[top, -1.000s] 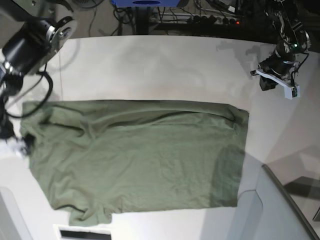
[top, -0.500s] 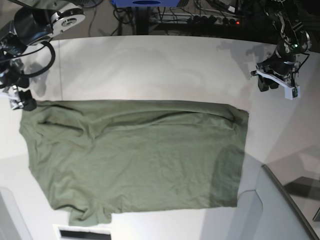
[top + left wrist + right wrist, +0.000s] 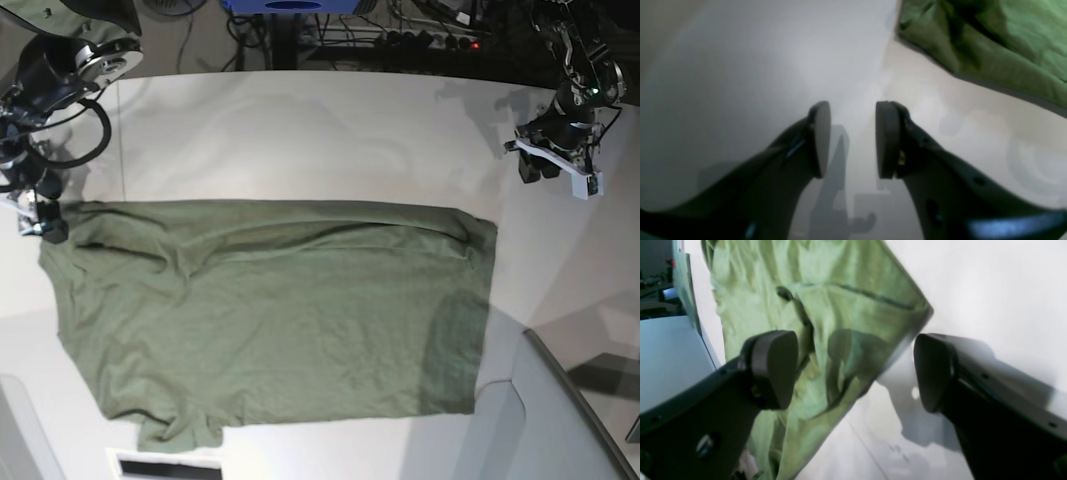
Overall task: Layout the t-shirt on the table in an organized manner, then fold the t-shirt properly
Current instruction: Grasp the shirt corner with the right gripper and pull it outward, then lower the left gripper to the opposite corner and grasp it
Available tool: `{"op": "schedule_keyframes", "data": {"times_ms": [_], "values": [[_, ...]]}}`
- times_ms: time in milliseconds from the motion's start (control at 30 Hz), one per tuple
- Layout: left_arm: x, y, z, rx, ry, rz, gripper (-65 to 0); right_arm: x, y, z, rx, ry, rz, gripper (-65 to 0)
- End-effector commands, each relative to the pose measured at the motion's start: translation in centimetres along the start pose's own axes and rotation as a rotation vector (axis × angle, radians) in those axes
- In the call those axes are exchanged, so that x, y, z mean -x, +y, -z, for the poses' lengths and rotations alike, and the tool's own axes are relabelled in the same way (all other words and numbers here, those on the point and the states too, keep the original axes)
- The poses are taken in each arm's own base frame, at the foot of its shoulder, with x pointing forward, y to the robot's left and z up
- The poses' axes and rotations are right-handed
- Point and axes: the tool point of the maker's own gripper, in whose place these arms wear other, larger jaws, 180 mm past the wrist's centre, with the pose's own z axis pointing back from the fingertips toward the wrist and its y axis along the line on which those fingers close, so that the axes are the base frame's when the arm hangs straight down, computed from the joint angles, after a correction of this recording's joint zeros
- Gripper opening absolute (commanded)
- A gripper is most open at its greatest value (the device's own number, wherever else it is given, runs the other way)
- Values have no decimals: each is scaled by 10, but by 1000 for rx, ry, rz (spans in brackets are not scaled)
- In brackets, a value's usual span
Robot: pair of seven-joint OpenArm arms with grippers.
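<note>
Both claws stood empty: the right gripper (image 3: 35, 215) had come down wide open to the t-shirt's corner at the table's (image 3: 300, 130) left edge. The left gripper (image 3: 851, 140), part open, hung clear, so the layout looked done and folding could begin.

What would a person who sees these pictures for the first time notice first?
The olive-green t-shirt catches the eye first: it lies spread out, slightly wrinkled, across the middle of the white table. Next come the two arms. The right gripper is down at the shirt's corner on the base view's left with its jaws wide open and nothing between them. The left gripper is over bare table, apart from the shirt, also open and empty.
</note>
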Motion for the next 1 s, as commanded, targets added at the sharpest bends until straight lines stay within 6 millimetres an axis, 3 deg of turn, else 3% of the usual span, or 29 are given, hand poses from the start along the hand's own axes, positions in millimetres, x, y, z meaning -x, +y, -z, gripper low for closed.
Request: {"op": "schedule_keyframes", "data": {"times_ms": [0,200,333,433,567,800,967], "values": [[-15,2,-3,0,-47,14,-426,-8,3,1,1,-17,-1,-147],[-15,2,-3,0,-47,14,-426,-17,1,1,3,-47,0,-161],[-15,2,-3,0,-47,14,-426,-20,1,1,3,-65,0,-284],[-15,2,-3,0,-47,14,-426,-20,1,1,3,-65,0,-330],[-15,2,-3,0,-47,14,-426,-21,4,3,-5,-70,4,-335],[-15,2,-3,0,-45,13,-426,-18,-6,20,-6,-30,66,-333],[-15,2,-3,0,-45,13,-426,-19,-10,20,-1,-36,70,-347]]}}
